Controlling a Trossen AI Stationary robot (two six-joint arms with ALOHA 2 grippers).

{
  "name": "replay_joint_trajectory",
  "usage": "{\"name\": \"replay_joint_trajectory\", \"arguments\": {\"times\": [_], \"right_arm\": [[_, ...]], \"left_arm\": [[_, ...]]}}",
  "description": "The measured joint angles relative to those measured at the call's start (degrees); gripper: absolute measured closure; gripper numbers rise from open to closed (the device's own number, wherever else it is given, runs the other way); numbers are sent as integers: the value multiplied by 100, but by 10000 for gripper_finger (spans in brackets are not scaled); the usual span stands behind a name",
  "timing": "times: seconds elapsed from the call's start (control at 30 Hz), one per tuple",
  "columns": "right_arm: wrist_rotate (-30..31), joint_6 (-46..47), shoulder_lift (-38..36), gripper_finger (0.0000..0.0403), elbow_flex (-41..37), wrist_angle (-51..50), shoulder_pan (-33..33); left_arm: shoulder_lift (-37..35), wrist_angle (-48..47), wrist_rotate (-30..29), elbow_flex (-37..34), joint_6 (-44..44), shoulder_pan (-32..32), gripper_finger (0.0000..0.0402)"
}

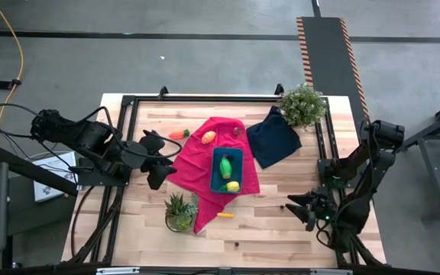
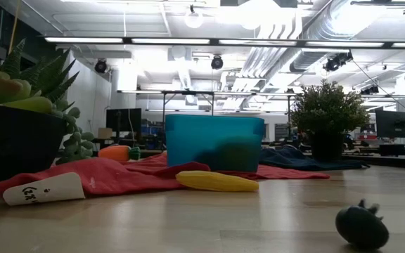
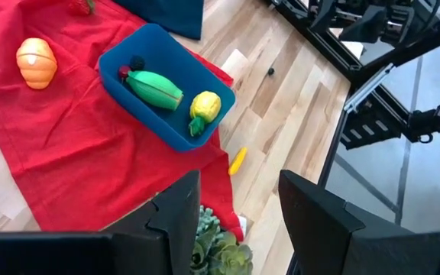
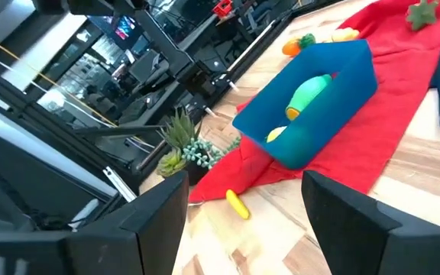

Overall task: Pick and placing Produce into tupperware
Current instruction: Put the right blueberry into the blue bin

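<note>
Several produce (image 3: 156,88) in tupperware (image 1: 227,169); left hand (image 3: 235,206), right hand (image 4: 244,205) spread, empty.

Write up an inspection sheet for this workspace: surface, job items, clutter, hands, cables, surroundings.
Surface: wooden table, partly covered by a red cloth and a dark blue cloth.
Job's things: blue tub on the red cloth, holding a green piece, a yellow piece and small dark and red pieces. Outside it: orange piece on the cloth, carrot and yellow piece on the wood.
Clutter: two potted plants; small dark object on the wood.
Hands: left hand above the table's left edge, open, empty; right hand at the right front, open, empty.
Cables: yellow cable on the floor; black cable at the left arm.
Surroundings: striped ramp; no people seen.
</note>
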Motion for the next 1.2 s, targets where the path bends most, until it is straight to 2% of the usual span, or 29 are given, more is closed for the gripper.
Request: {"name": "replay_joint_trajectory", "arguments": {"times": [0.2,0.43,0.63,0.87,1.2], "right_arm": [[-276,9,48,156,0,5,-65],[-783,882,669,156,0,201,-66],[-2020,616,789,156,3,617,-64],[-2380,632,787,156,181,273,-22],[-3483,658,787,156,704,-699,-268]], "left_arm": [[-2,0,8,1,31,1,236],[-2,1,107,0,31,0,236],[-4,0,116,1,31,2,236],[-4,4,103,1,11,0,236],[-4,9,101,-1,-15,1,236]]}}
